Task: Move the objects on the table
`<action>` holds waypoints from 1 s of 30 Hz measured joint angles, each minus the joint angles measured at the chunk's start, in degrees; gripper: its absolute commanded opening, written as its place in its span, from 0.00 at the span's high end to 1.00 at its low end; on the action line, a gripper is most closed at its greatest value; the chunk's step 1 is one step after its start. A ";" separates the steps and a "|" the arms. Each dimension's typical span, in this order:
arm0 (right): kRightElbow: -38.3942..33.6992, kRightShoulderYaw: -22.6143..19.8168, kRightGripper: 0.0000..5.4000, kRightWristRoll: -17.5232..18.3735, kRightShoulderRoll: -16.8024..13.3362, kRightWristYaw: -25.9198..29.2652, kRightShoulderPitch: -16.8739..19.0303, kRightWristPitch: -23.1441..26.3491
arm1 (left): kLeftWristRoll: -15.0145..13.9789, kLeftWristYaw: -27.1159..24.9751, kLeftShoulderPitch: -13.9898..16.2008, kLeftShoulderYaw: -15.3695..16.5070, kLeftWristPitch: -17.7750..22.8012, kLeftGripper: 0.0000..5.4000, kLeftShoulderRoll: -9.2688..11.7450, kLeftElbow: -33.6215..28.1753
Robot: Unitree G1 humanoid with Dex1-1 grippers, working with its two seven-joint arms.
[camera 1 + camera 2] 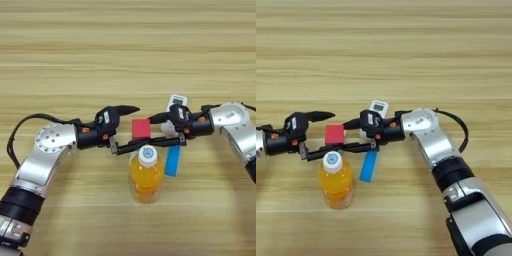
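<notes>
Cube, red, is held above mid-desk by the right gripper, between both grippers, with the bottle standing upright just in front of it. The left gripper reaches in from the left with its fingers spread wide: the upper finger lies beyond the cube's far corner, the lower finger runs along the cube's near side toward the bottle cap; it holds nothing. The right gripper comes in from the opposite side, closed on the cube, its fingers bracketing the cube's right edge. Behind it lies the remote and in front of it the blue bar, partly hidden. You should commit only one gripper to the cube; the two sets of fingers appear close enough to collide. Keep the lower finger clear of the cap, since a nudge could probably topple the bottle. Keep the right fingers closed on the cube, then carry it away.
</notes>
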 measured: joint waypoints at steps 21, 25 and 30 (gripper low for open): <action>7.71 -6.00 0.57 0.61 -0.84 -3.90 -0.66 -3.78 | -5.04 -0.12 -0.07 3.14 -0.60 0.00 -3.34 -1.37; 7.65 -8.23 0.57 1.66 -2.91 -3.89 1.06 -3.84 | -5.30 1.14 -0.45 4.28 -0.75 0.00 -4.67 -0.14; 6.19 -10.31 0.57 2.69 -5.16 -3.88 4.30 -3.80 | -5.09 2.27 -0.68 5.09 -1.96 0.00 -5.11 1.23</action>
